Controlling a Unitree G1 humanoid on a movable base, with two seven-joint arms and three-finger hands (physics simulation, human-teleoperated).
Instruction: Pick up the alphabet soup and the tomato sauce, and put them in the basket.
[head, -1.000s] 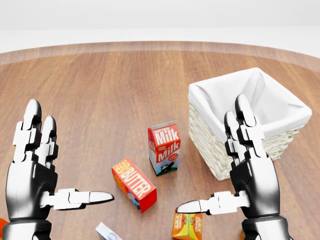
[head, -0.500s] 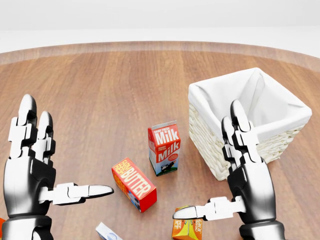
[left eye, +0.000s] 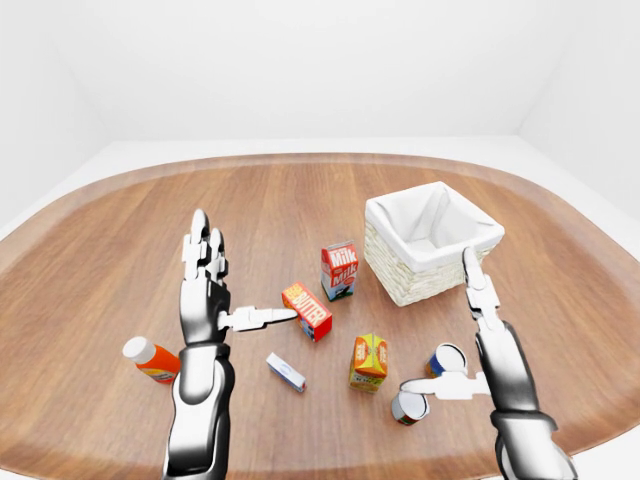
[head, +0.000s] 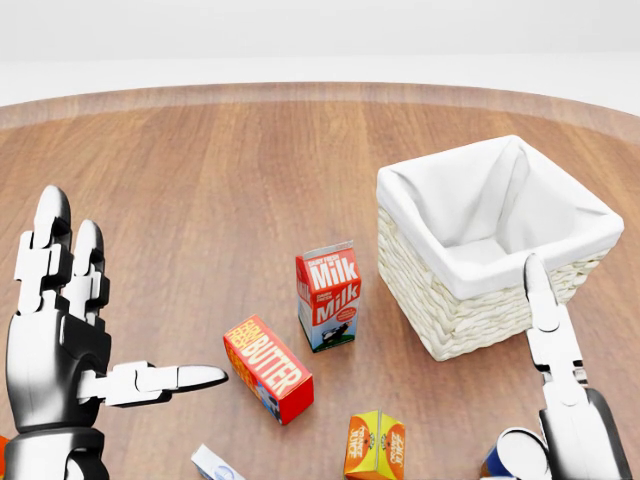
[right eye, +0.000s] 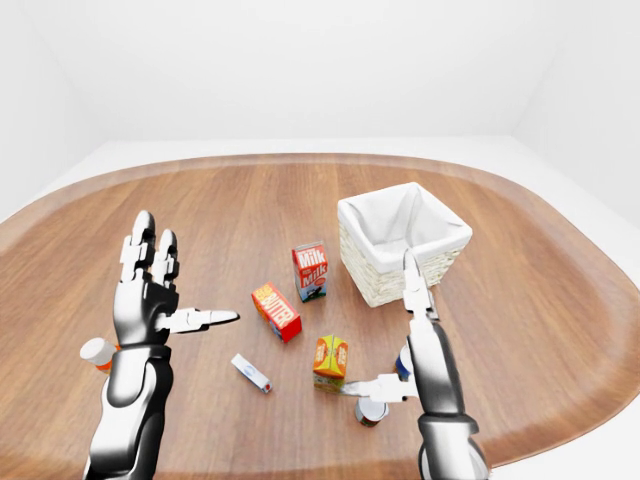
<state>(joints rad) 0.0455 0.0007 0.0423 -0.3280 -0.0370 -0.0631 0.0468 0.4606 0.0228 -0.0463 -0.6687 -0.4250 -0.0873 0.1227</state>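
A square white wicker basket with a white cloth lining (left eye: 432, 243) stands right of centre in the left-eye view on the brown wooden tabletop (left eye: 120, 250); nothing shows inside it. Below it, at lower right, two cans lie near each other: a blue-and-white can (left eye: 446, 360) and a dark red can (left eye: 409, 407); which is the soup and which the sauce I cannot tell. The right hand (left eye: 470, 345) hangs spread open just over them, thumb out toward the red can, gripping nothing. The left hand (left eye: 212, 300) is raised at left of centre, fingers close together and thumb out, also unladen. Between the hands stand a red-and-white milk carton (left eye: 340, 270), a red butter box (left eye: 307, 311) and an orange juice carton (left eye: 368, 362).
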